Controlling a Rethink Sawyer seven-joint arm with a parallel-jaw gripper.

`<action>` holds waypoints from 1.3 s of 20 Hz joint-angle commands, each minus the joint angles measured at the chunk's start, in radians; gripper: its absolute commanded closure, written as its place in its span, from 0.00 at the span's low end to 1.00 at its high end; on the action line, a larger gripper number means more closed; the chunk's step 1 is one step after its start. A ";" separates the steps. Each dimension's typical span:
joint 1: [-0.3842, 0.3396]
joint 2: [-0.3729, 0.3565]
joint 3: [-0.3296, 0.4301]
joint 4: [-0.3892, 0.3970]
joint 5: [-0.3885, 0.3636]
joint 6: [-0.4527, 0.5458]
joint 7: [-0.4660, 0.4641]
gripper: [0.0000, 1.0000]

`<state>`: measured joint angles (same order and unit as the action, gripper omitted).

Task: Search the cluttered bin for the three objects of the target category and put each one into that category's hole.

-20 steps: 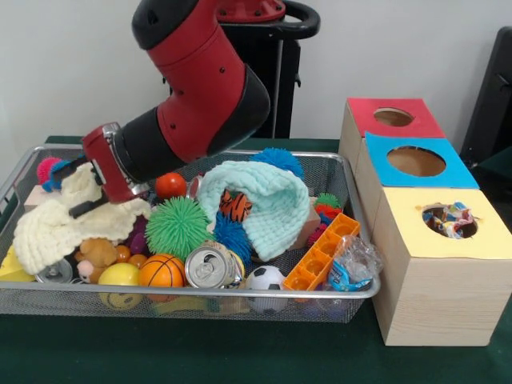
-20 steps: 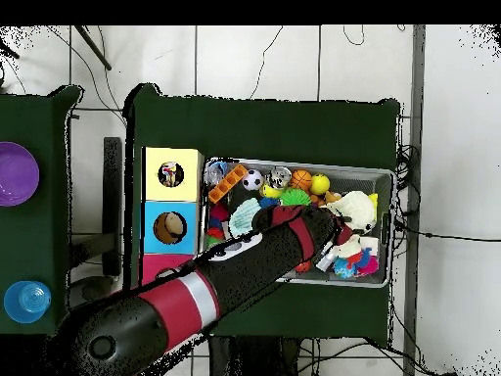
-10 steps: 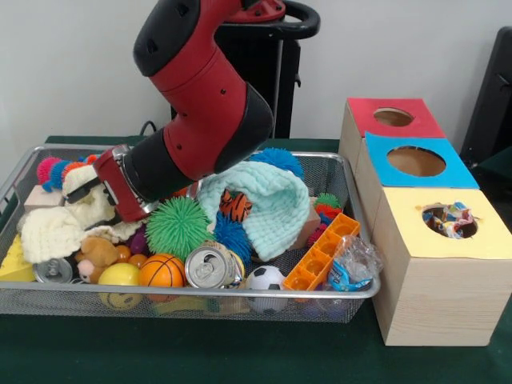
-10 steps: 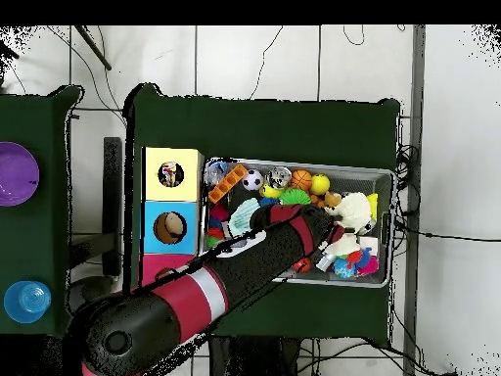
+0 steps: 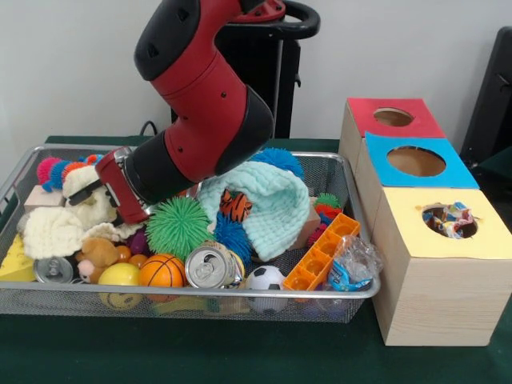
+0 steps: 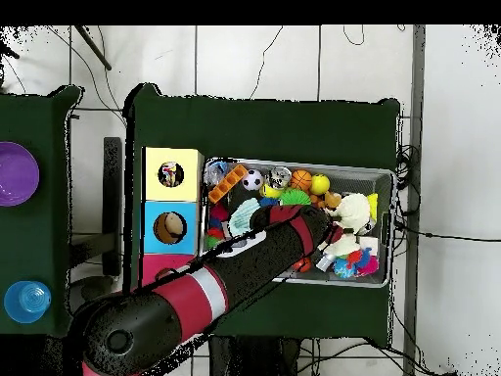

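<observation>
Cream knit cloth beside the green spiky ball: soft, light; gripper open; pinch a bunched fold.

The end effector fingers are open, at the cream knit cloth. Cannot make out toys under the mint knit hat.

Front camera sits low and close; overhead looks straight down from seemingly far; both share the bin.
</observation>
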<state>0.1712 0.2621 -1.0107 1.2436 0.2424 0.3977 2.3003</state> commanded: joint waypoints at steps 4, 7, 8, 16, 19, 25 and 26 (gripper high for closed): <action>-0.023 0.061 0.160 -0.136 0.006 -0.064 0.091 1.00; -0.026 0.047 0.168 -0.134 -0.006 -0.095 0.076 1.00; -0.024 0.042 0.164 -0.129 -0.006 -0.087 0.077 1.00; 0.056 -0.072 0.079 -0.007 -0.037 -0.046 0.095 1.00; 0.085 -0.118 0.048 0.027 -0.057 -0.018 0.090 1.00; 0.127 -0.191 -0.020 0.056 -0.092 0.023 0.088 1.00; 0.137 -0.207 -0.036 0.062 -0.099 0.031 0.085 1.00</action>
<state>0.2895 0.1403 -1.0495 1.2788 0.1743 0.3801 2.3003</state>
